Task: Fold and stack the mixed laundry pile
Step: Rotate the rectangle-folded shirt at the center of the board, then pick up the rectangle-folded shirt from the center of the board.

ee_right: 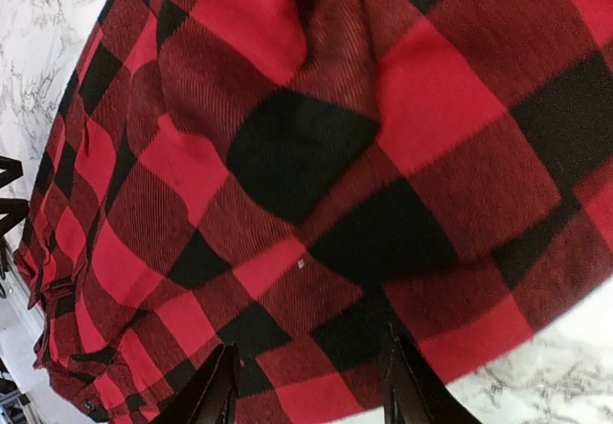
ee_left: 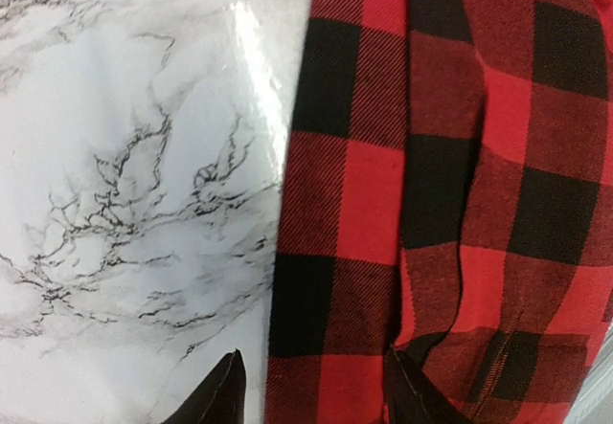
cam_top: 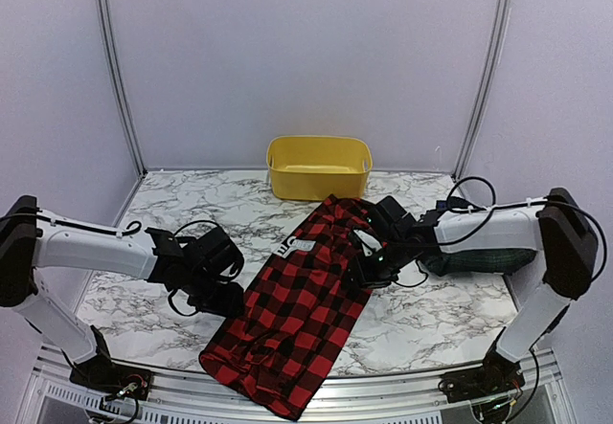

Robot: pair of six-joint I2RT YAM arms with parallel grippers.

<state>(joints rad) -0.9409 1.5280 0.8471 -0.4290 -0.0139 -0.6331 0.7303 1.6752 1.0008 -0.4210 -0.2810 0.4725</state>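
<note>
Nearest, bottom centre of top view: red-and-black checked garment (cam_top: 297, 323) lies diagonally between left gripper (cam_top: 233, 300) and right gripper (cam_top: 362, 275). Left wrist view: fingers (ee_left: 222, 397) part-open astride its side edge, gripping nothing. Right wrist view: fingers (ee_right: 215, 395) part-open over cloth, empty. Expect light, limp fabric; pinch hem corners.

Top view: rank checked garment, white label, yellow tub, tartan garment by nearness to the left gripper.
1. Checked garment, beside the left gripper.
2. White label, on the garment's far part.
3. Yellow tub, at the table's back.
4. Tartan garment, far right.
</note>
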